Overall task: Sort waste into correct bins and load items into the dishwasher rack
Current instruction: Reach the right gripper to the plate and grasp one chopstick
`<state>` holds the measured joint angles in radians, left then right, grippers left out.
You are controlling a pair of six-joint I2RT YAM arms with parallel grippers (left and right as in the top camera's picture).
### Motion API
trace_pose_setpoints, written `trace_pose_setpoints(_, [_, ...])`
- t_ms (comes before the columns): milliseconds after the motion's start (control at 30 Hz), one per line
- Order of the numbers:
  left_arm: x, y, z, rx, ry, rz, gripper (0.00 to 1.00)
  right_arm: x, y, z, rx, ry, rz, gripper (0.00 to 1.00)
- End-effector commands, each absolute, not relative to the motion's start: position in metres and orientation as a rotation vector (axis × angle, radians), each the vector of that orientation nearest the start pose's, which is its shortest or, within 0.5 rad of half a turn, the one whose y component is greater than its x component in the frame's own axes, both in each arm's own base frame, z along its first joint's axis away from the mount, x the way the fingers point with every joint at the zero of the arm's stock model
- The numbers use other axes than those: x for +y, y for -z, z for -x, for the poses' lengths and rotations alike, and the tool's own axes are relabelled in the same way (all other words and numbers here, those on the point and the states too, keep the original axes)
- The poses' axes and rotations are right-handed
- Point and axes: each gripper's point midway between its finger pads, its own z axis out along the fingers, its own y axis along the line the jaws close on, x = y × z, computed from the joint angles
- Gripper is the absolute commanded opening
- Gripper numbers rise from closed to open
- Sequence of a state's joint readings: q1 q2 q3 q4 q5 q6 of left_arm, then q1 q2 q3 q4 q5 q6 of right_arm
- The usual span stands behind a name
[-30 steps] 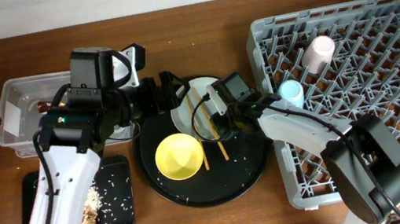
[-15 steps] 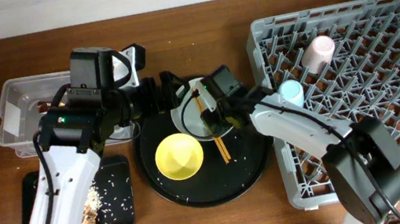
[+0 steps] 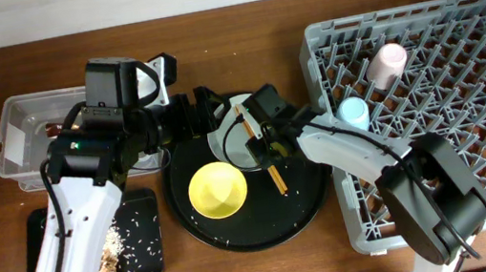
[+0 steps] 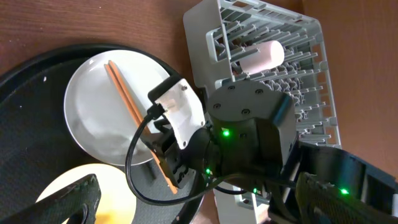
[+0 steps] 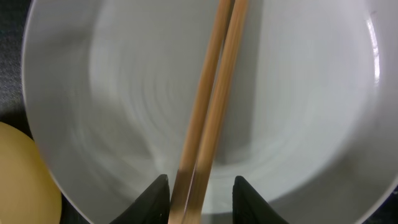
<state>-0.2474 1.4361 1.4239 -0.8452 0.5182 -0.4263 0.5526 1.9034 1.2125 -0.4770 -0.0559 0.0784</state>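
My right gripper hangs over the round white plate on the big black tray. The pair of wooden chopsticks lies side by side across the plate. They pass between the right gripper's jaws, against one finger and with a gap to the other, so it is open. My left gripper stays wide open just left of the plate, holding nothing. The yellow bowl sits in front of the plate. A light blue cup and a pale pink cup stand in the grey dishwasher rack.
The large round black tray carries the plate and the bowl. At the far left stands a clear tub. Near the front left, a shallow black tray holds rice and food scraps. The rack fills the right side.
My right gripper has shifted left, further over the plate. The two chopsticks, apart at their near ends before, now lie together. The left arm has not moved.
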Motion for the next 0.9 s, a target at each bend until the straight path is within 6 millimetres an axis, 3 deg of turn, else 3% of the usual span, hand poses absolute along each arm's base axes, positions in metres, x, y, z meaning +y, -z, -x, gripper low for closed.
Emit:
trace_pose_setpoints(0, [-0.174, -0.263, -0.344, 2.486, 0.915, -0.036, 0.99, 0.238, -0.061, -0.381, 2.618, -0.25, 0.628, 0.33])
trace_pose_setpoints(100, [-0.174, -0.263, -0.344, 2.486, 0.915, -0.036, 0.99, 0.224, -0.051, -0.375, 2.684, -0.224, 0.612, 0.32])
trace_pose_setpoints(267, [-0.174, -0.263, -0.344, 2.486, 0.915, -0.036, 0.99, 0.218, -0.03, -0.364, 2.748, -0.2, 0.624, 0.32])
trace_pose_setpoints(867, [-0.174, -0.263, -0.344, 2.486, 0.915, -0.036, 0.99, 0.215, -0.02, -0.353, 2.786, -0.21, 0.637, 0.32])
